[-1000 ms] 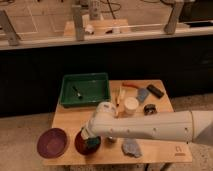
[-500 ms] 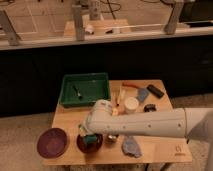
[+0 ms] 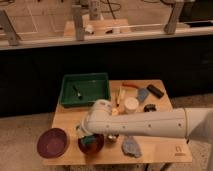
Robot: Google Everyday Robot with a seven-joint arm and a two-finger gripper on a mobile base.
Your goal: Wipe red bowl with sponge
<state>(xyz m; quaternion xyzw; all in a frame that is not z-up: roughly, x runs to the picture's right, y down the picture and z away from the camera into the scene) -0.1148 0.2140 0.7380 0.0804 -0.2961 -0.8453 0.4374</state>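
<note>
The tool (image 3: 88, 134) is down at the red bowl (image 3: 93, 147), lower centre of frame on the tabletop (image 3: 160, 150). A greenish sponge (image 3: 89, 142) appears inside the bowl beneath it; the tool's grip cannot be determined. Judgement: wiping in progress, completion not evident.

Clad in smooth off-white casing along the whole arm (image 3: 150, 123), thick and tube-shaped, with a rounded bulge at the joint (image 3: 100, 111). Ends in an equally off-white hand (image 3: 86, 134), low over the front edge of the worktop (image 3: 160, 145), towards its left corner.
</note>
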